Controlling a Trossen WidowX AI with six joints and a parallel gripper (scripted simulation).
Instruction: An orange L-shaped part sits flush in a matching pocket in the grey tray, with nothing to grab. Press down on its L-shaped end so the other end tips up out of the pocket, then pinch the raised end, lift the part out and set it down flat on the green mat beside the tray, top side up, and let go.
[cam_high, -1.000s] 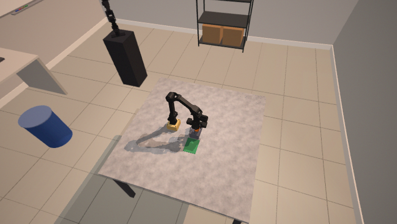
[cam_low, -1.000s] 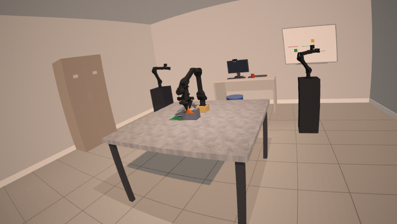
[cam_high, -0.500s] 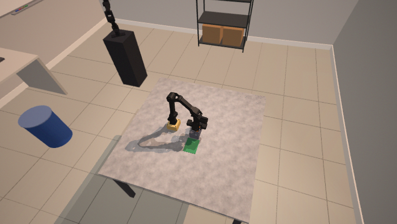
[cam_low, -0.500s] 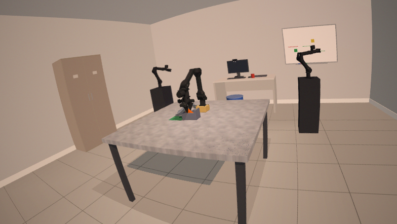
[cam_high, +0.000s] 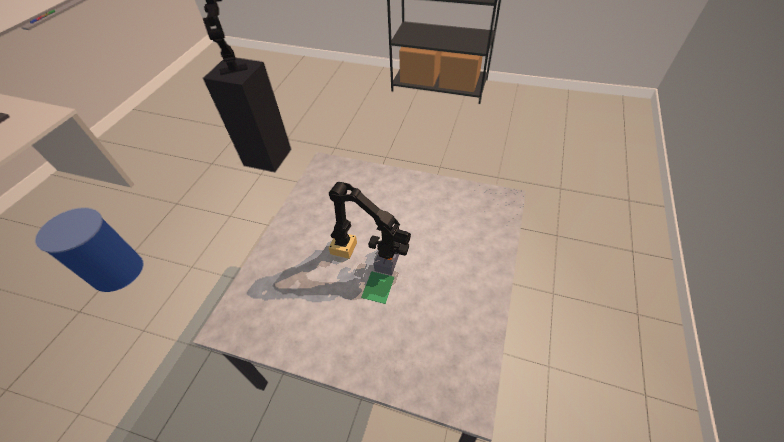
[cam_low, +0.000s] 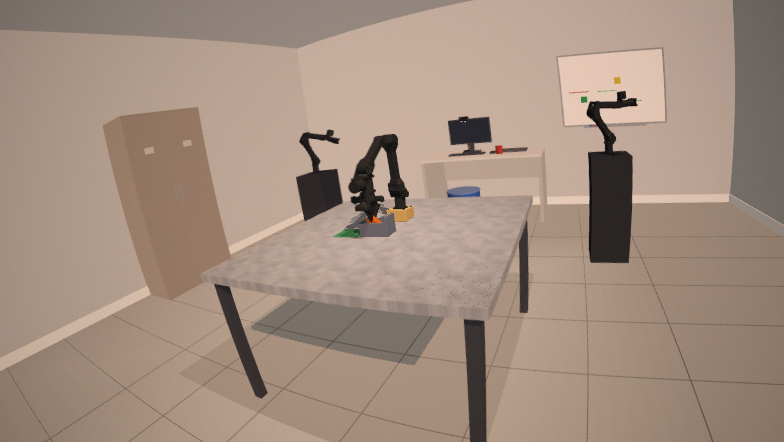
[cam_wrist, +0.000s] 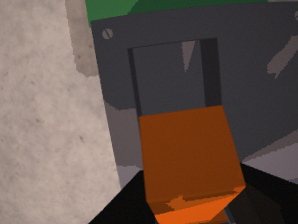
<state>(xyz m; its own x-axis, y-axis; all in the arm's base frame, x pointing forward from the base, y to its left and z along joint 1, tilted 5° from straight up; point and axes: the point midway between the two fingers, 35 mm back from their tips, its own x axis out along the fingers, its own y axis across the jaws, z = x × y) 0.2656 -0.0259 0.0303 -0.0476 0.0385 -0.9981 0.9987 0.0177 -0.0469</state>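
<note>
The orange part (cam_high: 390, 258) (cam_low: 373, 220) (cam_wrist: 187, 150) is tilted in the grey tray (cam_high: 385, 266) (cam_low: 378, 229) (cam_wrist: 114, 80), one end raised towards the wrist camera. A stretch of bare pocket shows between it and the tray's mat-side wall. My gripper (cam_high: 387, 256) (cam_low: 372, 219) (cam_wrist: 185, 173) points down over the tray, with its black fingers shut on the two sides of the part. The part's lower end and the fingertips are partly hidden. The green mat (cam_high: 377, 292) (cam_low: 344, 234) (cam_wrist: 107, 9) lies flat right beside the tray.
The arm's yellow base (cam_high: 343, 247) (cam_low: 401, 213) stands on the table (cam_high: 433, 340) (cam_low: 329, 263) beside the tray, on the blue bin's side. The tray's walls stand around the part. The arm's shadow falls over the table and part of the mat.
</note>
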